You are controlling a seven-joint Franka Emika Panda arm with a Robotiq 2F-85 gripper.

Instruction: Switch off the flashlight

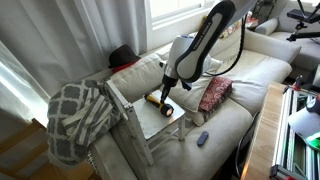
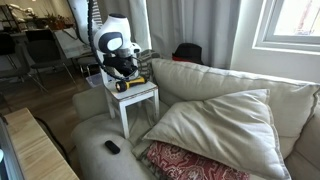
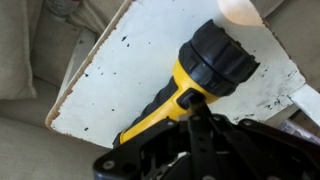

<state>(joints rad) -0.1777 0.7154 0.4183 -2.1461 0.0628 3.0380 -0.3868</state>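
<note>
The flashlight [image 3: 185,85] lies on its side on a small white chair [image 3: 130,60]. It has a yellow body and a wider black head, and a lit glow shows on the chair past the head. It also shows in both exterior views [image 1: 158,100] [image 2: 128,84]. My gripper [image 3: 190,105] is right over it with its fingers together, and the fingertip presses on the dark switch on the yellow body. The gripper also shows in both exterior views [image 1: 166,88] [image 2: 123,72].
The white chair stands on a beige sofa [image 1: 250,80]. A patterned blanket [image 1: 75,115] hangs beside it. A red patterned pillow [image 1: 214,93] and a small dark remote-like object [image 1: 203,138] lie on the sofa. A large beige cushion [image 2: 220,125] is nearby.
</note>
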